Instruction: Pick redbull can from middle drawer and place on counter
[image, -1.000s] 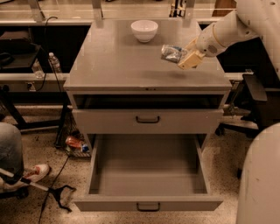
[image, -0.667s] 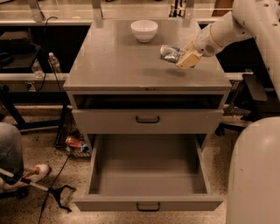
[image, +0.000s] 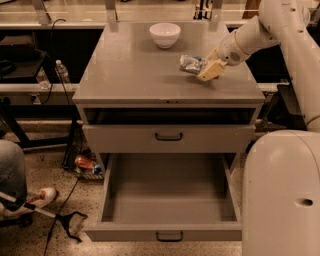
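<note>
Over the counter (image: 130, 75), the gripper (image: 199, 70) has its jaws at the redbull can (image: 190, 63).

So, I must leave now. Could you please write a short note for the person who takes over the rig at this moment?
Gripper: at the can, low over the right side of the counter; I cannot tell if the can touches it.
Drawer: the lowest one, open, nothing in it.
Done: can is out of the drawer and over the counter.
Left: make sure the can is down and released, then pull back. The white bowl stands further back.
</note>
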